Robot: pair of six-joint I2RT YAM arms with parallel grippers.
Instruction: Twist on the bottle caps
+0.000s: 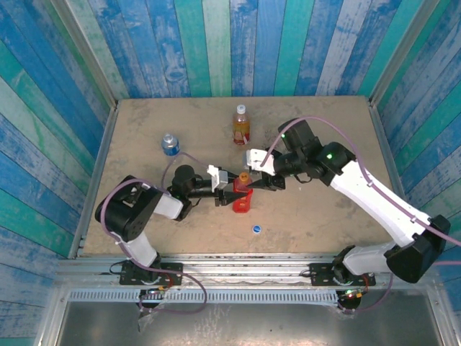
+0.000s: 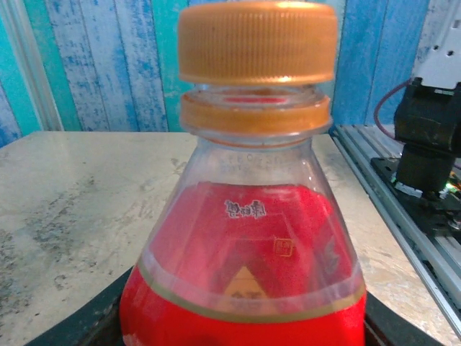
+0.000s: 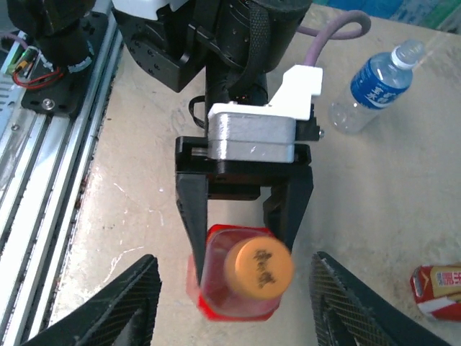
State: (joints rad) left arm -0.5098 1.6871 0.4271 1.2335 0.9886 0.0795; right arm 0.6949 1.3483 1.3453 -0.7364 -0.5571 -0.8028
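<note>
The red bottle (image 1: 243,200) stands upright at the table's middle, with the orange cap (image 1: 244,177) on its neck. My left gripper (image 1: 234,193) is shut on its body from the left. Those black fingers (image 3: 191,216) clasp it on both sides. The bottle (image 2: 245,288) and its cap (image 2: 257,43) loom close in the left wrist view. My right gripper (image 3: 232,257) hovers over the cap (image 3: 261,268), open, with its fingers (image 3: 122,303) wide of it on both sides and not touching. A blue cap (image 1: 256,229) lies loose on the table in front of the bottle.
The amber bottle (image 1: 241,128), topped by a white cap (image 1: 241,109), stands at the back middle. The blue-label bottle (image 1: 170,144) is at the back left. Blue plank walls close in three sides. A metal rail (image 3: 43,166) runs along the near edge.
</note>
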